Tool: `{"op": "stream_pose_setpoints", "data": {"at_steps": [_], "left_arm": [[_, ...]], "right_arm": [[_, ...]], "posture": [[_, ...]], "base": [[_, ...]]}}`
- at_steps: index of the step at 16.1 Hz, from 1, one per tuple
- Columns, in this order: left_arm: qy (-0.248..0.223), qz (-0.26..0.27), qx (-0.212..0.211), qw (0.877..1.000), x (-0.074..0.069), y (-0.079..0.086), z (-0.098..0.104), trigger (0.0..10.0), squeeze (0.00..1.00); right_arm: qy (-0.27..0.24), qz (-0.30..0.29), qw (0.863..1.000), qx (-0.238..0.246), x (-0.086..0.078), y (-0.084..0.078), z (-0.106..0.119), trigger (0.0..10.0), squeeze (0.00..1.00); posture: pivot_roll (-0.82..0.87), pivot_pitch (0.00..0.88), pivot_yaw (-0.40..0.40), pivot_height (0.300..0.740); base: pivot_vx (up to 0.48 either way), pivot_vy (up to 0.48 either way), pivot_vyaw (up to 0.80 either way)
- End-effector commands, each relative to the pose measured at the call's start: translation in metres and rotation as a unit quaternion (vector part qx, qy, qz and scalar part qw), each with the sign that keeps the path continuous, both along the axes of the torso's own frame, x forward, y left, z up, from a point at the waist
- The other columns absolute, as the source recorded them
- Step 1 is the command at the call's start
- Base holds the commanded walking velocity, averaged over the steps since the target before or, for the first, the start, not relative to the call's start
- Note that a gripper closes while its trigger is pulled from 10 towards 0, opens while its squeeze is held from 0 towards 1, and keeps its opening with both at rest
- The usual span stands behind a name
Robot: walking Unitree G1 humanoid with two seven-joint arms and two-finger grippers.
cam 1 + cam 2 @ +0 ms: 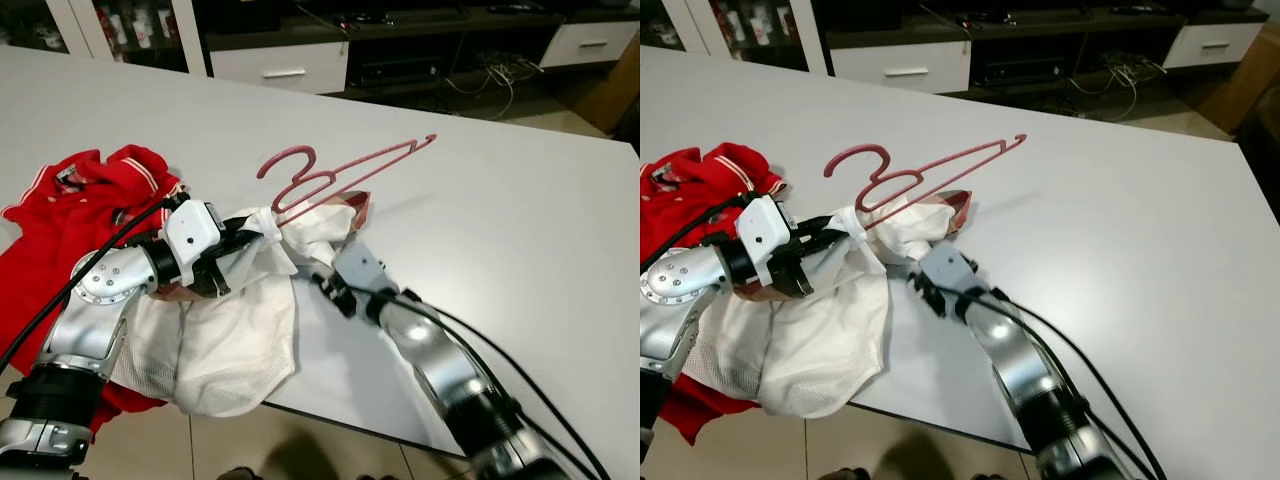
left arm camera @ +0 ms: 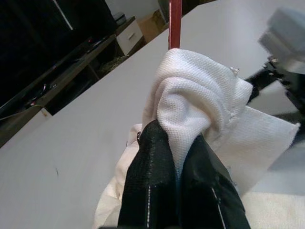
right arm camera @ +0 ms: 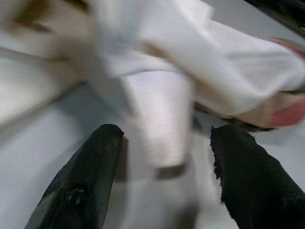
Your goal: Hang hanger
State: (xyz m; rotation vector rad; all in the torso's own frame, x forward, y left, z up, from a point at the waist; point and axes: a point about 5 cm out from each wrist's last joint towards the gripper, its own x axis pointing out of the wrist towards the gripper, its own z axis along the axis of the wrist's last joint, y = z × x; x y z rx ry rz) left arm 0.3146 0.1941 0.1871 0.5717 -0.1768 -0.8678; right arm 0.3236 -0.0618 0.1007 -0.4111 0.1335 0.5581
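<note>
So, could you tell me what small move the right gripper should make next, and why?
Probably ease the right gripper forward and close on the white garment: its fingers are open short of the fabric, while the left gripper already pinches a bunch below the pink hanger.

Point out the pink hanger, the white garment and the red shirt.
pink hanger (image 1: 345,172): left eye view, on its sloping arm.
white garment (image 1: 235,340): left eye view, on the cloth hanging over the table edge.
red shirt (image 1: 75,205): left eye view, on its crumpled body.
</note>
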Motion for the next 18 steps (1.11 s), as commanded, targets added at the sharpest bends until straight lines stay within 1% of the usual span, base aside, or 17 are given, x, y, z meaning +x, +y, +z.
{"op": "stream_pose_setpoints", "data": {"at_steps": [1,2,4,5,6,10,12,16,18], "left_arm": [[-0.004,-0.007,0.006,1.0,0.0,0.0,0.004,0.0,0.0],[-0.004,-0.006,0.006,1.0,0.0,0.0,0.003,0.0,0.0],[-0.004,-0.005,0.007,1.0,0.0,0.0,0.003,0.0,0.0],[-0.004,-0.005,0.007,1.0,0.0,0.0,0.003,0.0,0.0],[-0.004,-0.005,0.007,1.0,0.0,0.0,0.003,0.0,0.0],[-0.004,-0.005,0.006,1.0,0.002,-0.001,0.003,0.0,0.0],[-0.004,-0.006,0.006,1.0,0.002,-0.002,0.003,0.0,0.0],[-0.005,-0.005,0.007,1.0,0.003,-0.001,0.004,0.0,0.0],[-0.007,-0.002,0.007,1.0,0.003,0.0,0.005,0.0,0.0]], "right_arm": [[0.012,-0.04,0.999,-0.014,0.003,-0.011,-0.007,10.0,0.0],[0.009,-0.054,0.998,-0.01,0.006,-0.013,-0.006,9.6,0.0],[0.003,-0.065,0.998,0.023,0.01,-0.012,-0.002,5.9,0.0],[0.002,-0.061,0.998,0.034,0.01,-0.011,0.0,2.1,0.0],[0.002,-0.053,0.998,0.041,0.009,-0.009,0.001,0.0,0.0],[-0.009,-0.04,0.997,0.072,0.008,-0.005,0.006,0.0,0.0],[-0.033,-0.014,0.995,0.095,0.006,-0.001,0.015,0.0,0.0],[-0.034,-0.006,0.994,0.103,0.005,0.0,0.014,0.0,0.0],[-0.031,-0.006,0.994,0.108,0.004,-0.004,0.012,0.0,0.0]], "posture": [[0.07,0.127,0.002,0.74],[0.07,0.127,0.001,0.74],[0.07,0.127,0.001,0.74],[0.08,0.126,0.001,0.74],[0.08,0.126,0.001,0.74],[0.07,0.123,-0.001,0.74],[0.07,0.122,0.0,0.74],[0.07,0.12,-0.001,0.74],[0.07,0.117,0.0,0.74]], "base": [[0.0,0.0,0.0],[0.0,0.0,0.0],[0.0,0.0,0.0],[0.0,0.0,0.0],[0.0,0.0,0.0],[0.0,0.0,0.0],[0.0,0.0,0.0],[0.0,0.0,0.0],[0.0,0.0,0.0]]}}
